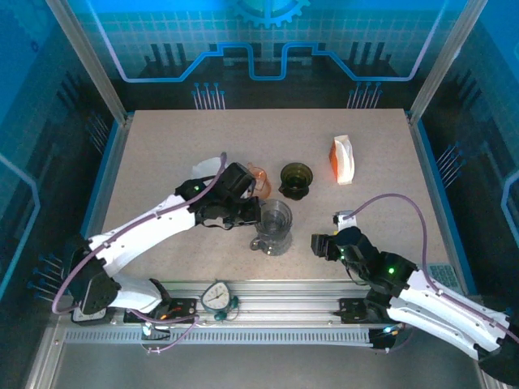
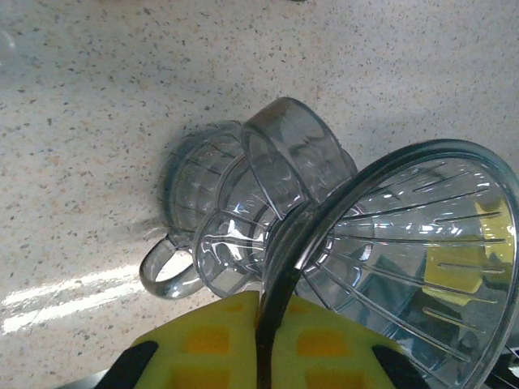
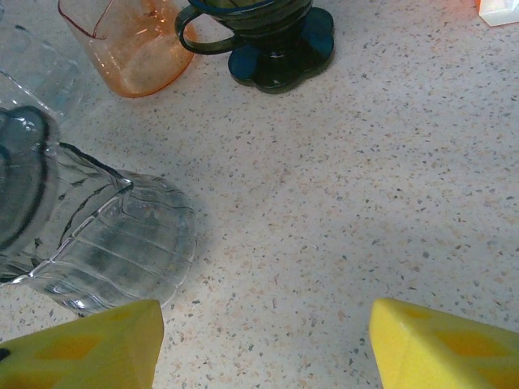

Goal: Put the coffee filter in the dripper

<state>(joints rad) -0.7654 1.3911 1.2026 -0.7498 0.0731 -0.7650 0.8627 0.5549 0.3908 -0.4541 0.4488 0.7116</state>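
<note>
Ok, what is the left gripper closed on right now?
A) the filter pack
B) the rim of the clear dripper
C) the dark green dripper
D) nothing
B: in the left wrist view the left gripper pinches the rim of the clear dripper between its yellow pads.

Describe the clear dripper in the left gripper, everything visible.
The clear dripper is a colourless see-through cone, glass or plastic by its look, with ribs down its inner wall and a darker rim. The left gripper has its jaws shut on that rim. No filter lies inside. Beyond it a second clear piece with a loop handle sits on the table; whether they touch is unclear.
</note>
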